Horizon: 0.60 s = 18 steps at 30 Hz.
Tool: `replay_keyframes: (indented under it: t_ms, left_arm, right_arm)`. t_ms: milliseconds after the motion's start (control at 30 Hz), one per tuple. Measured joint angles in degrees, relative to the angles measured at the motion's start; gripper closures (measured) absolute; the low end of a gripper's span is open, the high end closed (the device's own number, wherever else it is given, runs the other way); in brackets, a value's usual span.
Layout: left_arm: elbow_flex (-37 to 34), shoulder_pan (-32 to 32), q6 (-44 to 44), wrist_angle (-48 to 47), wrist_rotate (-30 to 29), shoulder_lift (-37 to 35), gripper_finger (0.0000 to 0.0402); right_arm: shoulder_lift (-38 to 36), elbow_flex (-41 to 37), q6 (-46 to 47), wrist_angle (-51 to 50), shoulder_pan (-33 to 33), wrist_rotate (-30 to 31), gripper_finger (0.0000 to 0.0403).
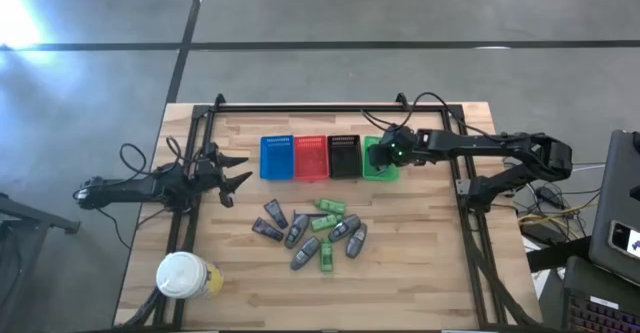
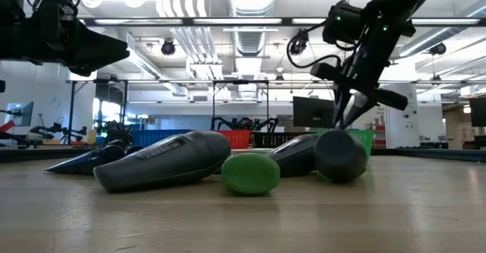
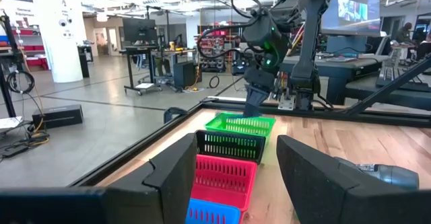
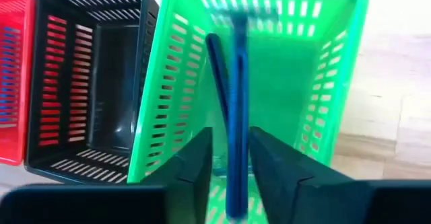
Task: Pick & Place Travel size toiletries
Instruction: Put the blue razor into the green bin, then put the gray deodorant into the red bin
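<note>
The right claw (image 4: 229, 167) hangs directly over the green basket (image 4: 283, 83), pointing down into it. A thin dark blue stick (image 4: 232, 116) stands between its fingers, reaching down toward the basket's floor; the stick is blurred, and the fingers sit close on either side of it, so whether they grip it or have let go cannot be told. The green basket is the end one of a row of four at the far side of the wooden counter (image 1: 430, 263): just beside it is the black basket (image 1: 344, 156), then the red basket (image 1: 310, 157), then the blue basket (image 1: 276, 157).

The other travel size toiletries (image 1: 315, 233) lie loose in a cluster on the counter, nearer the front than the green basket: grey tubes, bright green tubes and darker ones, several touching or overlapping.

The left claw (image 1: 238, 171) waits above the counter beyond the blue basket, on the side away from the green basket, its fingers spread wide and holding nothing.

A white-lidded cup (image 1: 181, 274) stands at the front corner of the counter, well apart from the green basket.
</note>
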Motion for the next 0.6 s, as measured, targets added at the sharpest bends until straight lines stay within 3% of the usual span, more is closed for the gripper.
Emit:
replay_keyframes:
  t_ms: [200,333,467,600]
  left_arm:
    - [0.0,0.0,0.0,0.0,0.0,0.0,0.0190]
    - [0.0,0.0,0.0,0.0,0.0,0.0,0.0190]
    - [0.0,0.0,0.0,0.0,0.0,0.0,0.0190]
    - [0.0,0.0,0.0,0.0,0.0,0.0,0.0190]
  right_arm:
    - [-0.8,0.0,-3.6,0.7,0.6,-0.1,0.0223]
    - [-3.0,2.0,-17.5,1.8,3.5,-3.3,0.0182]
    - [-2.2,6.1,-31.6,1.3,7.8,-10.1,0.0162]
    - [2.6,11.0,-37.9,0.1,12.2,-11.0,0.0160]
